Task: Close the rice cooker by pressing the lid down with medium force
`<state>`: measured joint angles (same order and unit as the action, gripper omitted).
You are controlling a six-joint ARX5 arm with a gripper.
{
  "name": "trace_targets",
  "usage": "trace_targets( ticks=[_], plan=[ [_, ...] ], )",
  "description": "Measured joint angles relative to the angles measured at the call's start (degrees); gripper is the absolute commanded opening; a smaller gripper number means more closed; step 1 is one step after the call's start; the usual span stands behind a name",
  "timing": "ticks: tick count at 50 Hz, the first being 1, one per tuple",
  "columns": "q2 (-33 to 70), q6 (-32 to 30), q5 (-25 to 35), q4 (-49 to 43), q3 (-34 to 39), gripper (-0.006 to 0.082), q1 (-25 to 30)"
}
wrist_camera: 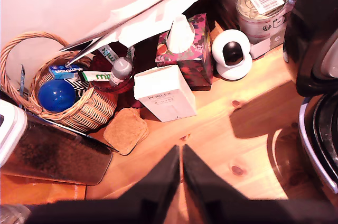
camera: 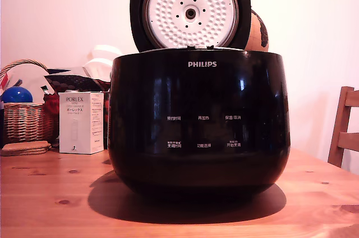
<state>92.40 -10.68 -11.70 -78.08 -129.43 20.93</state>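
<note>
The large glossy black rice cooker (camera: 199, 123) with white PHILIPS lettering stands on the wooden table, filling the middle of the exterior view. Its round black lid (camera: 190, 9) stands open and upright behind the pot, showing the white dimpled inner plate with a central knob. In the wrist view only a black edge of the cooker (wrist_camera: 317, 39) and part of its rim show at the side. My gripper (wrist_camera: 181, 168) is shut with nothing held, its two black fingers pressed together, high above the table beside the cooker. The gripper does not appear in the exterior view.
A white Porlex box (camera: 81, 123) stands to the exterior view's left of the cooker, with a wicker basket (camera: 25, 120) holding a blue ball, cork coasters (wrist_camera: 125, 130), a tissue box (wrist_camera: 185, 49), a white camera (wrist_camera: 231, 54) and cans behind. A wooden chair (camera: 345, 128) is at the right.
</note>
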Motion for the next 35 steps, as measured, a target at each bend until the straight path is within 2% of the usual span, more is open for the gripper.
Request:
trace_targets(
  ticks=[12, 21, 35],
  plan=[
    [0.0, 0.3, 0.2, 0.4, 0.0, -0.0024, -0.2],
    [0.0, 0.3, 1.3, 7.1, 0.0, -0.0024, -1.5],
    [0.7, 0.3, 14.8, 17.0, 0.0, -0.0024, -4.9]
  ],
)
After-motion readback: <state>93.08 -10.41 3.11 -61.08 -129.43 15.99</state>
